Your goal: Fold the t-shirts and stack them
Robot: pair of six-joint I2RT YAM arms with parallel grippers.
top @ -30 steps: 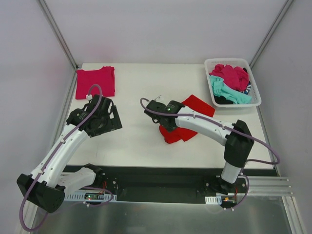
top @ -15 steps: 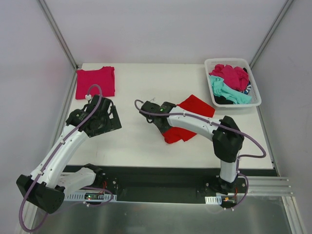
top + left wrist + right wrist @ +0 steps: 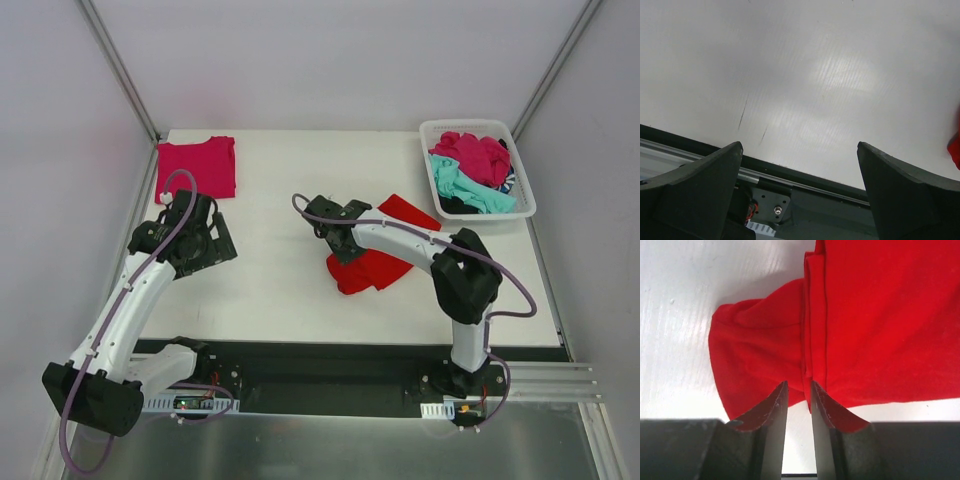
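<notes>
Jaws on the right gripper point(image 3: 799, 386) are closing at the red t-shirt point(image 3: 880, 325) (grabbed yet? cannot tell) to fold it; the left gripper point(image 3: 799, 147) gapes wide.

White lattice basket point(image 3: 466, 123) sits at far-R cnr of white table point(image 3: 280, 180).

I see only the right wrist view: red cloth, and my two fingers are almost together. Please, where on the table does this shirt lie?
Observer: The red t-shirt lies flat, partly folded, right of the middle of the table, with the right gripper at its left edge.
Operator: Is any shirt folded already?
Observer: Yes, a magenta-pink t-shirt lies folded flat at the far left corner.
Operator: And the left gripper?
Observer: The left gripper is wide open over bare table and holds nothing.
</notes>
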